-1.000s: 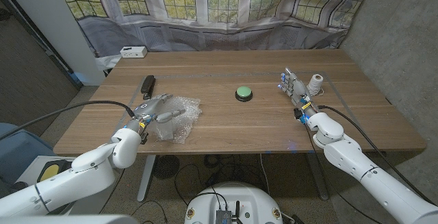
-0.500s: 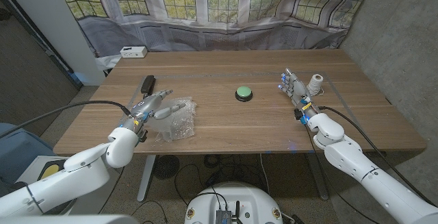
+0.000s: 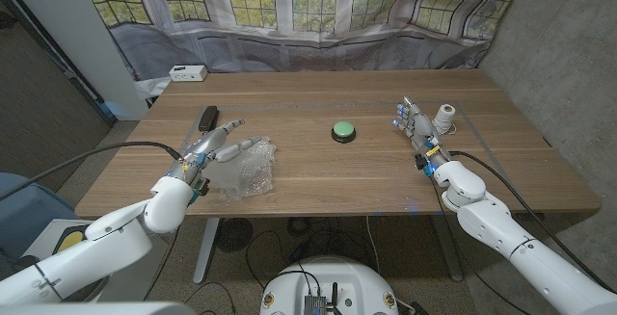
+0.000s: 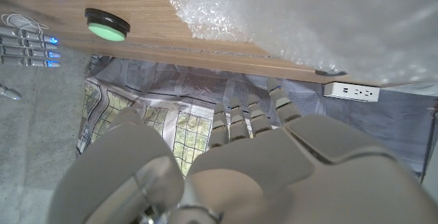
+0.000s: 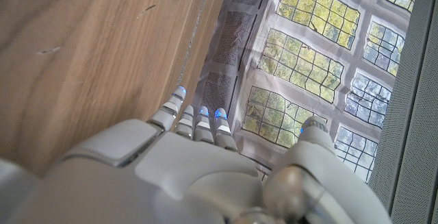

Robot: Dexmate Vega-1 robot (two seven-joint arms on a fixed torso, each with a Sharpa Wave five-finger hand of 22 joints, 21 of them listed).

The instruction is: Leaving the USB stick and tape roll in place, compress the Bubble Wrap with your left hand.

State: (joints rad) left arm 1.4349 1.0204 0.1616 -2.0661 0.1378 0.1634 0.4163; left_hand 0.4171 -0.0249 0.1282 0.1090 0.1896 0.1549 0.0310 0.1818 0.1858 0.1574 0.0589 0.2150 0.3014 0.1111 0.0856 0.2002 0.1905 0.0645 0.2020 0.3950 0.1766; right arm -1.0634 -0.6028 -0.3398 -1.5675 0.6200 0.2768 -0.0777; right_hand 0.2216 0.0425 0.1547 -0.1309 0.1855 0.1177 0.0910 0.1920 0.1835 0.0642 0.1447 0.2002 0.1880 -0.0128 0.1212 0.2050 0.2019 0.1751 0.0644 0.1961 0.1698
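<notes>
**Left hand over the wrap**

Now, in the head view, the left hand (image 3: 214, 145) sits at the left-centre of the frame, its fingers (image 3: 234, 146) stretched out straight and apart over the far-left edge of the Bubble Wrap (image 3: 246, 169). Whether the fingers touch the wrap I cannot tell; nothing is gripped. The wrap lies crumpled on the table (image 3: 318, 175), just right of and below the hand. In the left wrist view the same wrap (image 4: 321, 18) fills the upper right, with the hand (image 4: 253, 162) at the bottom and its fingers (image 4: 236, 118) pointing up, spread.

A dark USB stick (image 3: 207, 118) lies just above the left hand in the frame, apart from the wrap. A green button (image 3: 343, 131) sits at the middle of the table; it also shows at the upper left of the left wrist view (image 4: 107, 25).

At centre-right, the right hand (image 3: 415, 124) stands with fingers extended and slightly apart, holding nothing. The white tape roll (image 3: 443, 118) stands just to its right, close beside it. The right wrist view shows that hand (image 5: 198, 176) from behind, fingertips (image 5: 198, 114) reaching up.
</notes>
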